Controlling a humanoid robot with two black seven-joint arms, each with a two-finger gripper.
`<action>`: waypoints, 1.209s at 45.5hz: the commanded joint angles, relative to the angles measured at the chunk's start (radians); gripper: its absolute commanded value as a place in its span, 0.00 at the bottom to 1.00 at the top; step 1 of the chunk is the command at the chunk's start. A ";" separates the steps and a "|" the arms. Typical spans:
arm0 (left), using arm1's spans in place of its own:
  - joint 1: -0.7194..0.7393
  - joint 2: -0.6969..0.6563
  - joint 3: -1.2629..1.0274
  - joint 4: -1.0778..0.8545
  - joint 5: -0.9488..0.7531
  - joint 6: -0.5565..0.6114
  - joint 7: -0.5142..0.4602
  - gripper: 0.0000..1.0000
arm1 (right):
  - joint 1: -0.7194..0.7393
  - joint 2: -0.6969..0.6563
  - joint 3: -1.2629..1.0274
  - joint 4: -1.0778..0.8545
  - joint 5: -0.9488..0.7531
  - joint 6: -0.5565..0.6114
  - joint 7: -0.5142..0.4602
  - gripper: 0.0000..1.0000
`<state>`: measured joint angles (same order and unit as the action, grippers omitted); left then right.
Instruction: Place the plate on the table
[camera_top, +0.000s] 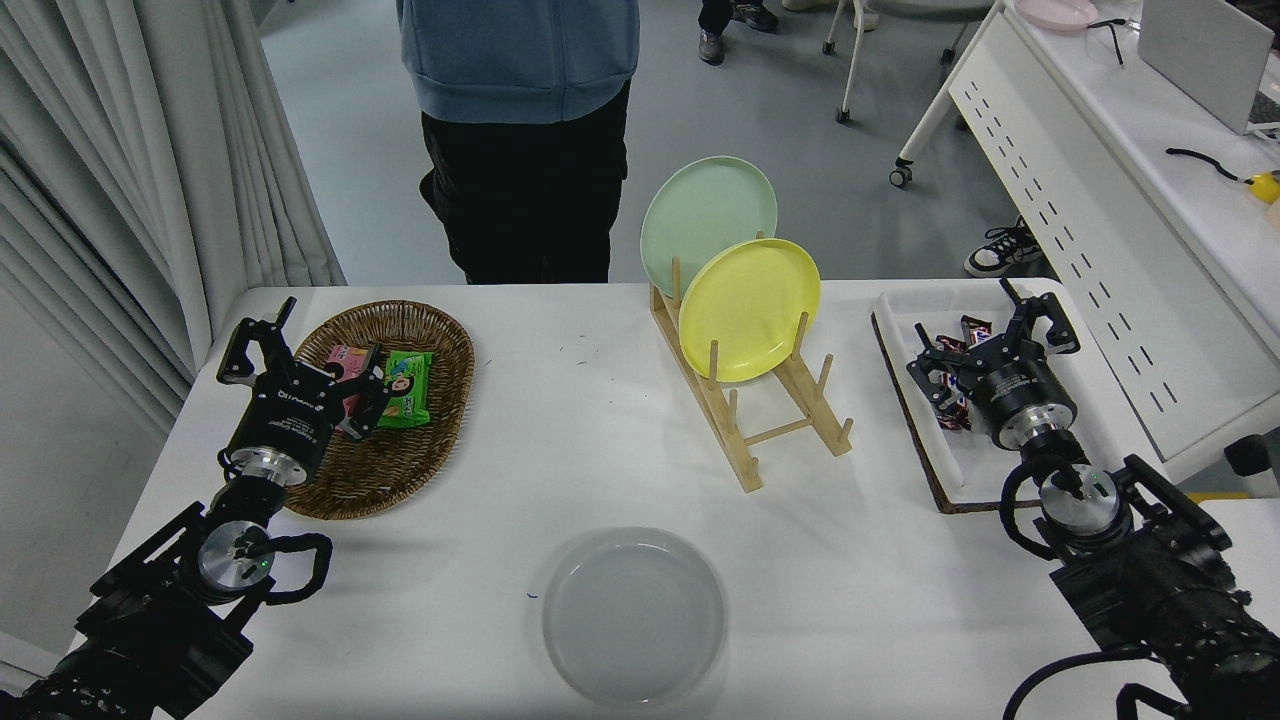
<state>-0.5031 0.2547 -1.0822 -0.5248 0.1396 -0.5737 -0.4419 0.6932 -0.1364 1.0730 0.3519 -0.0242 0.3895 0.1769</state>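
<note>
Now the Grey Plate Lies Flat

From the head view, the plate (633, 613) lies flat on the table (560, 440), near the front edge, with nothing touching it. The right gripper (992, 335) hangs over the white tray (905, 305) of chocolate bars (948, 385), fingers spread wide and holding nothing. The left gripper (290, 345) sits at the wicker basket (420, 470), fingers open too. A yellow plate (750, 308) and a pale green plate (705, 205) stand in the wooden rack (745, 430).
</note>
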 joint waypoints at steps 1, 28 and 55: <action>0.000 0.000 0.001 0.000 0.000 0.000 0.000 1.00 | 0.006 0.008 -0.071 -0.008 -0.003 -0.029 0.009 1.00; 0.000 0.000 -0.001 -0.001 0.000 0.000 0.000 1.00 | -0.050 -0.049 -0.084 0.303 -0.002 -0.267 0.009 1.00; 0.000 0.000 0.001 0.000 0.000 0.000 0.000 1.00 | -0.070 -0.062 -0.071 0.297 0.006 -0.199 0.084 1.00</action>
<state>-0.5031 0.2546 -1.0822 -0.5251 0.1396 -0.5737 -0.4417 0.6401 -0.1907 0.9995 0.6425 -0.0195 0.1431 0.1954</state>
